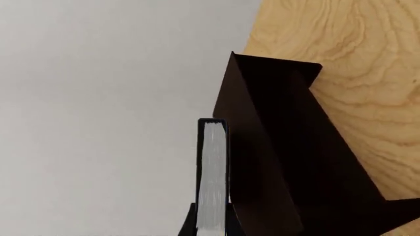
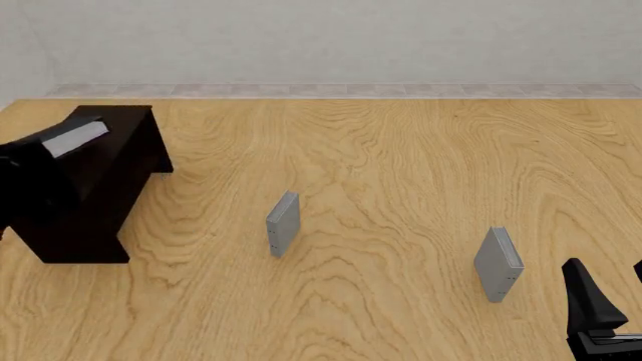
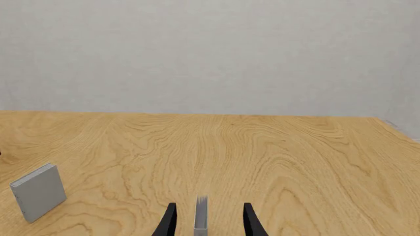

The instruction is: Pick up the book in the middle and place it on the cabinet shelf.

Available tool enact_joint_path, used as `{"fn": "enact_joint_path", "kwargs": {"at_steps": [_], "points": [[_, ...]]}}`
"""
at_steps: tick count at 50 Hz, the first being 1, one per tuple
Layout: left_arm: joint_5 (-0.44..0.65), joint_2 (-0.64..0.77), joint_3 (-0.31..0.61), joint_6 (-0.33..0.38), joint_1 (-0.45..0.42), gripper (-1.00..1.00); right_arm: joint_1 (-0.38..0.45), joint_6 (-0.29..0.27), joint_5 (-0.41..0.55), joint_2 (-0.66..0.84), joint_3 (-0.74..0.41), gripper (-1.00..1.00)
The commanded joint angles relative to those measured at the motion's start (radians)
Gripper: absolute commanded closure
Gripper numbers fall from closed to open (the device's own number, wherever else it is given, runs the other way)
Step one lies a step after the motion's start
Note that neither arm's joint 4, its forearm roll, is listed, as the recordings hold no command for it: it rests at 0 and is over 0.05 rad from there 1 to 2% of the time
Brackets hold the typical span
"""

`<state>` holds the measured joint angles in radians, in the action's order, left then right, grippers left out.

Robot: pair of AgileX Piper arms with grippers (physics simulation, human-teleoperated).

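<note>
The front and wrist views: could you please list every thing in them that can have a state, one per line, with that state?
book: held in the left gripper, tilted, above the cabinet shelf.
cabinet shelf: standing on the table at the left; whether the book touches it cannot be told.
left gripper: shut on the book.
right gripper: open, fingers clear of the right grey book.
middle grey book: upright, untouched.
right grey book: upright, not gripped.

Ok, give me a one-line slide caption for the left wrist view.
Left gripper holds the black book edge-on beside the dark cabinet shelf.
</note>
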<state>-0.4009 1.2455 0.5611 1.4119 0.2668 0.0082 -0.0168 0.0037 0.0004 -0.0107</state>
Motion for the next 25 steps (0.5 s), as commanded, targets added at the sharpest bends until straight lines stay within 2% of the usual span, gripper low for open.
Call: {"fn": "enact_joint_path", "kwargs": {"at_steps": [1,16,25], "points": [[-0.053,0.026,-0.031,0.002,0.001,1.00,0.000,0.000,0.000,0.000,0.000,-1.00],[-0.053,0.035,-0.065,-0.034,0.000,1.00,0.000,0.000,0.000,0.000,0.000,-1.00],[-0.010,0.019,-0.037,-0.068,0.007,1.00,0.000,0.000,0.000,0.000,0.000,-1.00]]}}
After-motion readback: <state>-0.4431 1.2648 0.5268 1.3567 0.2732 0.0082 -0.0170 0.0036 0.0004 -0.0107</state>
